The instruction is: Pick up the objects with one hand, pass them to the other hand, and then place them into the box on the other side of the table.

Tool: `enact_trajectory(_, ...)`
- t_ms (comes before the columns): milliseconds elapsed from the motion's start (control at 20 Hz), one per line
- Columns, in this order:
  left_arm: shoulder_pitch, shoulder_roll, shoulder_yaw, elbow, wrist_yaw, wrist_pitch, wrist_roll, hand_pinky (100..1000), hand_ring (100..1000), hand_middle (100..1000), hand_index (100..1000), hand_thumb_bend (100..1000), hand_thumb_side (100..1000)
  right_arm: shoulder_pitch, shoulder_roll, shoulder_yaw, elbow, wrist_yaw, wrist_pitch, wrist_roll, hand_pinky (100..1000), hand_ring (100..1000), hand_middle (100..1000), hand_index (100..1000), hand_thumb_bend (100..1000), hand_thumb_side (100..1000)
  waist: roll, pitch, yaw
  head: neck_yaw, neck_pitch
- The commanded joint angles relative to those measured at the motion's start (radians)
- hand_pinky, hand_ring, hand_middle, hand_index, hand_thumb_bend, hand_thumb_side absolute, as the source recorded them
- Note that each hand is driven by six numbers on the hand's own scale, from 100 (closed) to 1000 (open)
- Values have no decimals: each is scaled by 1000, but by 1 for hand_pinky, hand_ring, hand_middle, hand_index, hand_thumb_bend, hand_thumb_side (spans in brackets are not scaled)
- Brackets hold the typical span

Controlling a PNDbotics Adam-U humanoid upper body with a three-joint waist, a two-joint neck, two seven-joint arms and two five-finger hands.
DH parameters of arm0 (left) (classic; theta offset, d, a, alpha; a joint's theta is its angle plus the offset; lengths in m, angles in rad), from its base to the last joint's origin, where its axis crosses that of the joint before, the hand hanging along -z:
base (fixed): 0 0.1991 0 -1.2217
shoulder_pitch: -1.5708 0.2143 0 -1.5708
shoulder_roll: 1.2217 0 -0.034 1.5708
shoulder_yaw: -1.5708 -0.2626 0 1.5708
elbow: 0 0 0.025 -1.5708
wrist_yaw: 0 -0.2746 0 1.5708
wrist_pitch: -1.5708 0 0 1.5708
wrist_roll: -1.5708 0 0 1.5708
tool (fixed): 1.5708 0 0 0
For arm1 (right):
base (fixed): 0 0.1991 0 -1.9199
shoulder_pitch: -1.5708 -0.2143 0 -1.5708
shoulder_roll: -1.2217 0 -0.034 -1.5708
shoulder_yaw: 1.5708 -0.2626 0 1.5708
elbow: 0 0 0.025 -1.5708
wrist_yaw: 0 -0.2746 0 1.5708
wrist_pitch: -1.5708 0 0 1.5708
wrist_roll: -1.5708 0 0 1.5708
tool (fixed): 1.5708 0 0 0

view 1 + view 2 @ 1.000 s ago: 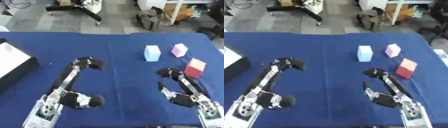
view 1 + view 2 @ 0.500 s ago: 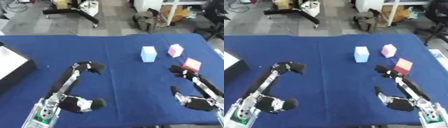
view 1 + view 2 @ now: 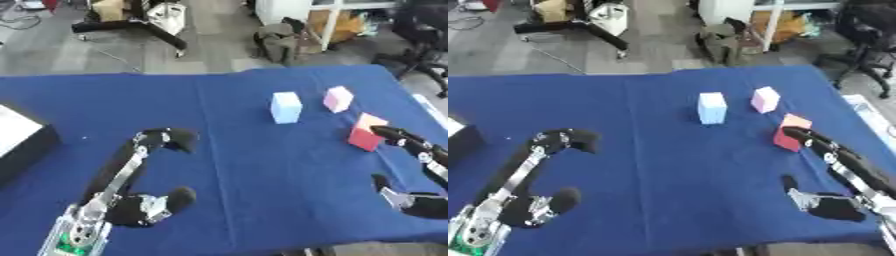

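Note:
Three blocks stand on the blue table [image 3: 236, 170]: a light blue block [image 3: 285, 106], a pink block [image 3: 338, 98] to its right, and a red block with a pale orange top [image 3: 366, 132] nearer the right edge. My right hand [image 3: 837, 157] reaches up from the lower right. It is open, and its fingers hover well above the table, one fingertip overlapping the red block in view. My left hand [image 3: 131, 209] lies at the lower left with long fingers pointing away, tips [image 3: 171, 137] bent, holding nothing. The box [image 3: 19, 145], black outside and white inside, sits at the left edge.
The table's right edge runs close beside the red block and my right hand. Beyond the far edge the floor holds a black stand [image 3: 131, 25], bags [image 3: 280, 42] and an office chair [image 3: 424, 30].
My right hand has moved right and forward until a fingertip overlaps the red block in view. The left hand has stayed about where it was. The view has shifted a little.

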Motion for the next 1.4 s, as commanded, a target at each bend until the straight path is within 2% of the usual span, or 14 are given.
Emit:
enact_trajectory(50,-15,8,-5,-13,1,2,-7,714,674,578,803,668,909,-24,-64,-16,63,-20,0,-24,902,983,966,1000,100,271,-2,-4,3,-19,-3)
enact_trajectory(750,-42,22,-22,-24,7,6,-31,714,674,579,807,626,932,-202,-145,-26,404,-107,-19,-61,903,979,960,1000,100,276,-15,19,40,-40,-3)
enact_trajectory(1400,-54,21,-30,-26,11,5,-41,713,675,579,808,613,936,-289,-168,-9,578,-120,-34,-53,899,966,945,1000,100,245,-22,27,63,-46,-3)
